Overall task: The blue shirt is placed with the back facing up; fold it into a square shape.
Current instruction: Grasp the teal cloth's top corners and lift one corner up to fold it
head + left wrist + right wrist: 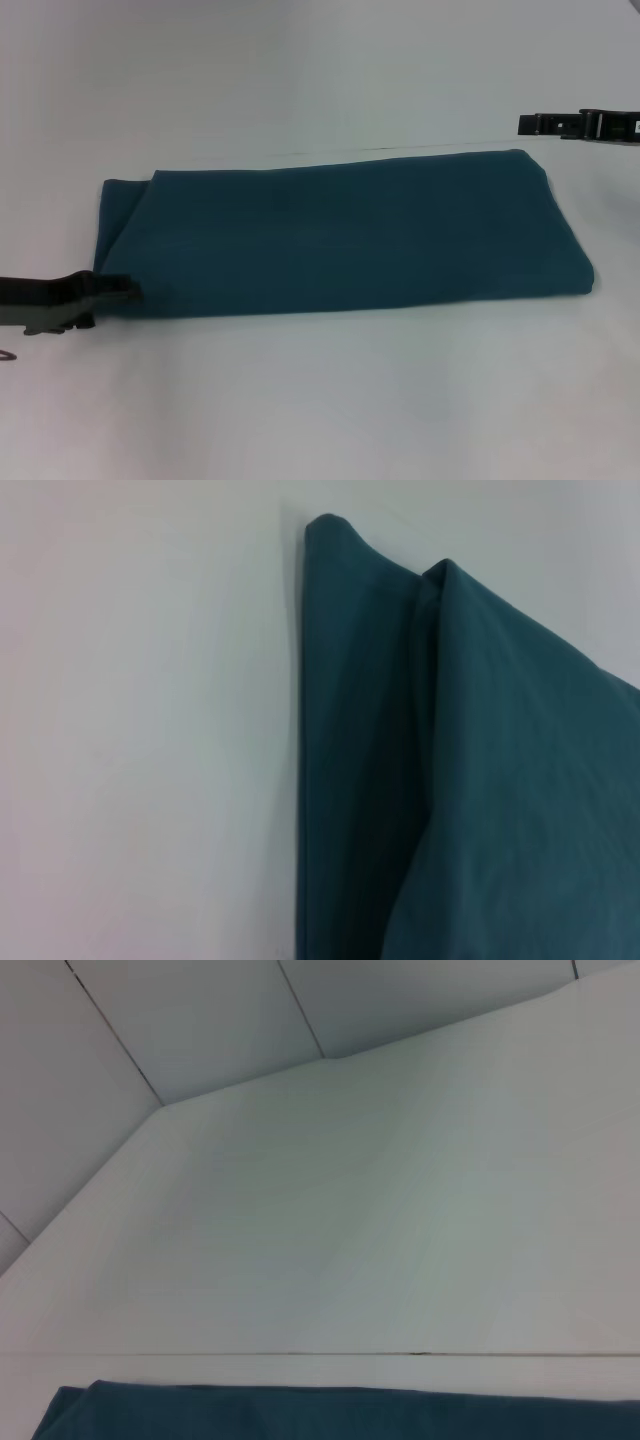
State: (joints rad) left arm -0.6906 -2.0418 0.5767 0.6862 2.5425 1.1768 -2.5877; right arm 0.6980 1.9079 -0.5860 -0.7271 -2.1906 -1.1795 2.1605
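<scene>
**Operator:** Across the table [320,60], where does the blue shirt sit?

**Me:** Right in the middle of the white surface, seen from my head camera. The blue shirt [340,230] lies flat as a long folded band running from my left to my right, wider than it is deep, plain side up with no lettering showing. Its right end is a neat doubled edge. At its left end a lower layer pokes out a little past the upper one.

**Operator:** And your left gripper?

**Me:** My left gripper [125,290] reaches in low from the left edge, its tip right at the shirt's near left corner. It looks to be touching the cloth there, but I cannot tell whether the fingers are parted or pinched on the fabric. My left wrist camera shows only that end of the shirt [480,780]: two stacked layers with a soft rounded corner on the lower one, a shadowed crease between them, and bare table [140,730] beside them.

**Operator:** Your right gripper?

**Me:** My right gripper [530,124] is beyond the shirt's far right corner, apart from the fabric, pointing towards my left. Whether its fingers are spread or closed I cannot tell either. From my right wrist camera I see the table [380,1210], a thin strip of the shirt's edge [330,1415], and a pale panelled wall [200,1010] behind.
</scene>
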